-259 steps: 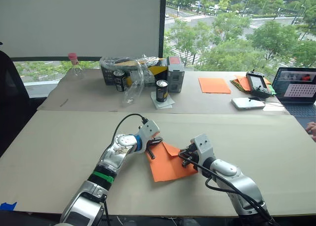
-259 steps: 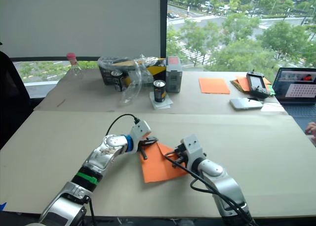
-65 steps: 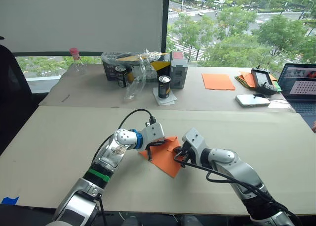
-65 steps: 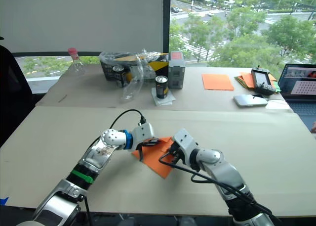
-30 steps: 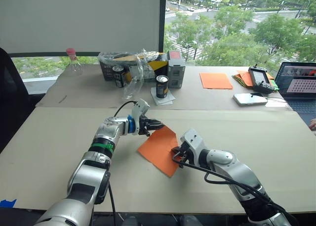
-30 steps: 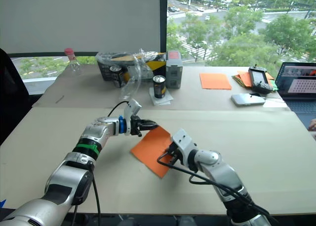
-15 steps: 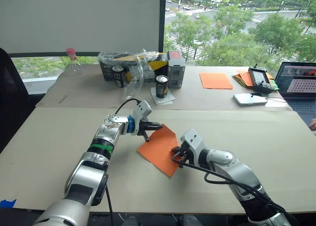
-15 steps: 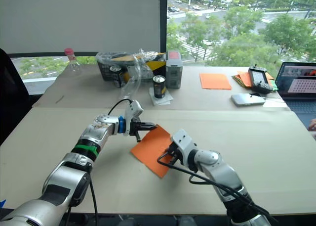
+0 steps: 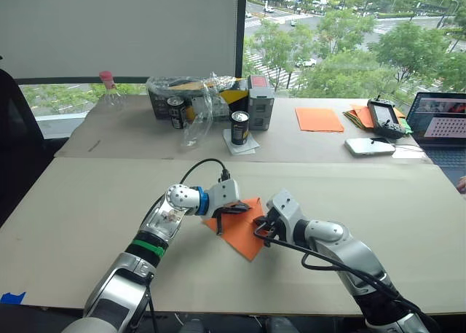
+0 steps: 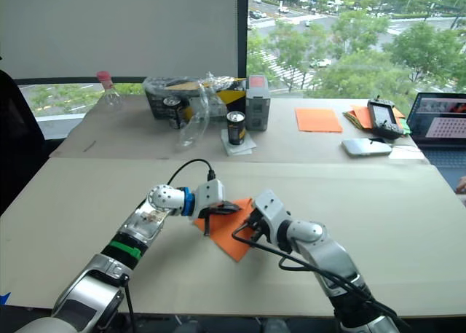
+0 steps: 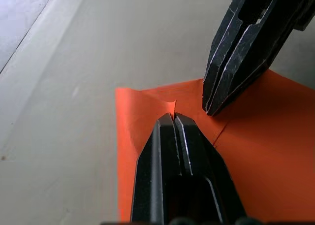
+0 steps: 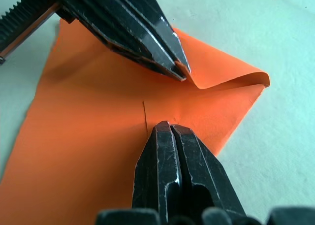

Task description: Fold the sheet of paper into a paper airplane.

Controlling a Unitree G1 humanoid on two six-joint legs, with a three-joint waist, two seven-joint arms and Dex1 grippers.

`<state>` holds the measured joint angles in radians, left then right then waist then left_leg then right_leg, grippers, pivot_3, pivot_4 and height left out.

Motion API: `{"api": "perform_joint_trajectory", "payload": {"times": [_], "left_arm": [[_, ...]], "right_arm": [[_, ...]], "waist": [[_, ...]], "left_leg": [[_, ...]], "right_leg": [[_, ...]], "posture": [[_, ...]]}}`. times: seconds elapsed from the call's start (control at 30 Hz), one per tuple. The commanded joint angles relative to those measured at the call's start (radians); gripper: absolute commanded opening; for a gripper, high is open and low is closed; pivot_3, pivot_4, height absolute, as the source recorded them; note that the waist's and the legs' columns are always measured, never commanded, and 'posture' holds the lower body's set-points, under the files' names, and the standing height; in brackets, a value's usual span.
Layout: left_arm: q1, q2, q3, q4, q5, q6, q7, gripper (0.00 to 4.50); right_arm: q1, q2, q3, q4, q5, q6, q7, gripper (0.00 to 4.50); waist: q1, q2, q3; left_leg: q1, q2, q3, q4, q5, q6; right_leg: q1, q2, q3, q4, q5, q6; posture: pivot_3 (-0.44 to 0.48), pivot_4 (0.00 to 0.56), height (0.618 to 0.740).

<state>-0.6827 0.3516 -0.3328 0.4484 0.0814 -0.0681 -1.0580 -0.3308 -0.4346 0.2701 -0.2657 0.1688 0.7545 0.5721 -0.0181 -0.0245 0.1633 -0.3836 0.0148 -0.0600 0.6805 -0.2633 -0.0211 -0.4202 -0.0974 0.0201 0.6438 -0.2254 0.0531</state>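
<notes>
- The left gripper (image 9: 231,210) has its two fingers pressed together on a corner of the sheet of paper (image 9: 244,231), and this corner is folded over onto the sheet.
- The sheet of paper lies on the near table (image 9: 73,224), between the two grippers.
- The right gripper (image 9: 263,229) has its fingers closed together, and the tips press down on the right side of the sheet.
- A smooth orange sheet (image 9: 320,119) lies on the far table, well apart.
</notes>
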Motion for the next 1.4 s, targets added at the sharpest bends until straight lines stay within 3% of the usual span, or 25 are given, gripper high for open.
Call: {"api": "perform_joint_trajectory", "payload": {"times": [0.03,0.6,1.1,1.4], "left_arm": [[0.002,0.018,-0.014,0.000,0.027,-0.057,0.015,0.02],[-0.060,0.041,-0.033,0.142,0.075,-0.210,0.019,0.02],[-0.052,0.044,-0.049,0.160,0.101,-0.215,0.009,0.02],[-0.058,0.049,-0.063,0.176,0.118,-0.219,0.012,0.02]], "right_arm": [[0.010,0.002,0.011,0.016,-0.005,0.035,-0.004,0.00],[0.008,0.008,0.010,0.012,-0.003,0.042,-0.008,0.00],[-0.001,0.014,0.009,0.007,-0.001,0.042,-0.008,0.00],[-0.071,0.037,-0.061,-0.015,0.026,-0.017,-0.010,0.00]], "waist": [[0.000,0.000,0.000],[-0.002,0.000,0.000],[-0.003,0.000,0.000],[-0.004,0.000,0.000]], "left_leg": [[0.000,0.000,0.000,0.000,0.000,0.000],[0.000,0.000,0.000,0.000,0.000,0.000],[0.001,0.000,0.000,0.000,0.000,0.000],[0.000,0.000,0.000,0.000,0.000,0.000]], "right_leg": [[0.000,0.000,0.000,0.000,0.000,0.000],[0.000,0.000,0.000,0.000,0.000,0.000],[0.000,0.000,0.000,0.000,0.000,0.000],[0.000,0.000,0.000,0.001,0.000,0.000]], "posture": [[0.000,0.150,0.715],[0.000,0.150,0.715],[0.000,0.150,0.715],[0.000,0.150,0.715]]}}
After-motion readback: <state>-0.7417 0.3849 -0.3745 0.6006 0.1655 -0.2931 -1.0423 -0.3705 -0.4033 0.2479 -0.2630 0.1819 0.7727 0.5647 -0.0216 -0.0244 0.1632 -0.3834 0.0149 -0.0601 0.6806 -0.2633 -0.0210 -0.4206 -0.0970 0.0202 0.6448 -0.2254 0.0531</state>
